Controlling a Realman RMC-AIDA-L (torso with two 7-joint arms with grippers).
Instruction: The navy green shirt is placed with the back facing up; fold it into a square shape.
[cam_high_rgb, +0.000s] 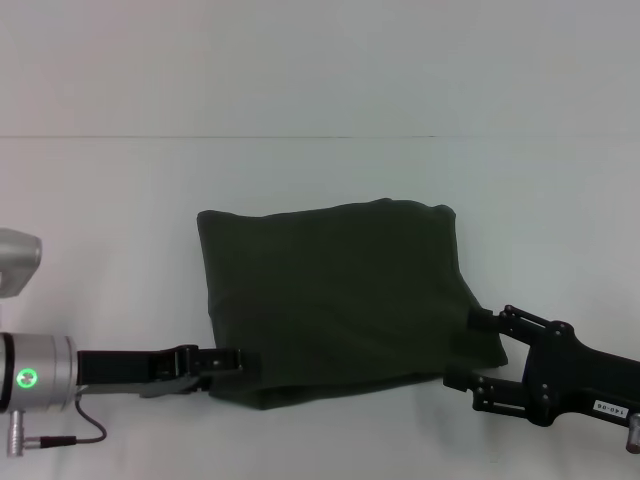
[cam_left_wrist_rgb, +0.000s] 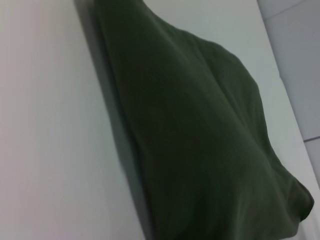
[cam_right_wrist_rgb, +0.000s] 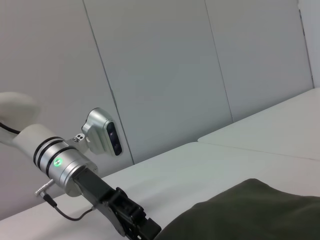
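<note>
There is one navy green shirt (cam_high_rgb: 345, 300). There are two robot hands, a left hand (cam_high_rgb: 235, 362) and a right hand (cam_high_rgb: 468, 350). There is one white worktop (cam_high_rgb: 320, 180)

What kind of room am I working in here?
Probably a lab or test cell, not a home: a bare white table, plain grey wall panels, and only the navy green shirt, with the left gripper and right gripper at its near corners.
</note>
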